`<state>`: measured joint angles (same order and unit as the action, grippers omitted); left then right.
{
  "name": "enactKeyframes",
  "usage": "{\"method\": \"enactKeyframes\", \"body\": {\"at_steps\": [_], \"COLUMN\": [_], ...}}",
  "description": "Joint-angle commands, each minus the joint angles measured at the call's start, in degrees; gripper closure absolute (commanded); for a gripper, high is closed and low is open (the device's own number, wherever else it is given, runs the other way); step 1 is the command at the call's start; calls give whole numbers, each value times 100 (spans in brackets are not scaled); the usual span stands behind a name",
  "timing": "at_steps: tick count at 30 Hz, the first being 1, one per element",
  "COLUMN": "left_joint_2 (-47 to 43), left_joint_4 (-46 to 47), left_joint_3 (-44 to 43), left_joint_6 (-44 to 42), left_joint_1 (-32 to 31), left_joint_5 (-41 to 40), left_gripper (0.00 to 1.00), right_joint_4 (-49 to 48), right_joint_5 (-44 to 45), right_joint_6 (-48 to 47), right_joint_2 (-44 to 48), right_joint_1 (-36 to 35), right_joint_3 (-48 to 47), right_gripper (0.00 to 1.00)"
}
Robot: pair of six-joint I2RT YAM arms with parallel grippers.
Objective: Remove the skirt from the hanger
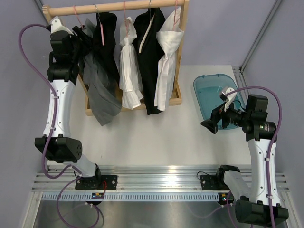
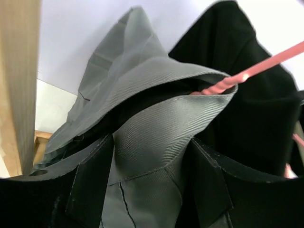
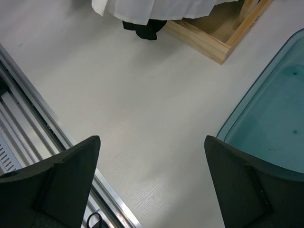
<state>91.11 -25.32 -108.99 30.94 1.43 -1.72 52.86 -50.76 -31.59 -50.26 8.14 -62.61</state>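
The grey skirt [image 1: 102, 90] hangs at the left end of the wooden rack [image 1: 118, 7], its top pulled towards my left gripper [image 1: 81, 38]. In the left wrist view the folded grey waistband [image 2: 142, 95] fills the gap between the fingers, and my left gripper [image 2: 152, 142] is part open around it. The pink hanger [image 2: 247, 73] pokes out of the fabric to the upper right; it also shows in the top view [image 1: 101, 33]. My right gripper [image 1: 212, 124] is open and empty above the table beside the bin, seen likewise in its wrist view [image 3: 151, 142].
Black and white garments [image 1: 128, 61] hang on the same rack to the right of the skirt. The rack's wooden base frame [image 3: 213, 42] rests on the table. A teal bin [image 1: 213, 90] stands at the right. Metal rails [image 1: 156, 173] run along the near edge.
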Motion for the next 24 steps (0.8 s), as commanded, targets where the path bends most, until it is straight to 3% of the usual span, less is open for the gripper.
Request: {"method": "enactKeyframes", "body": {"at_steps": [1, 14, 24], "left_joint_2": [65, -85, -313], "left_joint_4": [291, 589, 854], "left_joint_3": [35, 1002, 731], "left_joint_6": [-456, -896, -879], "left_joint_1": [-108, -389, -389], "left_joint_5": [-197, -1130, -462], "left_gripper": [36, 38, 91], "right_joint_4": [-188, -224, -180], "right_joint_5": [-215, -197, -180], "right_joint_6": [118, 171, 154], "right_joint_2": [69, 104, 113], "right_joint_1": [-14, -14, -14], "right_joint_3": [29, 100, 100], "right_gripper": [1, 1, 1]}}
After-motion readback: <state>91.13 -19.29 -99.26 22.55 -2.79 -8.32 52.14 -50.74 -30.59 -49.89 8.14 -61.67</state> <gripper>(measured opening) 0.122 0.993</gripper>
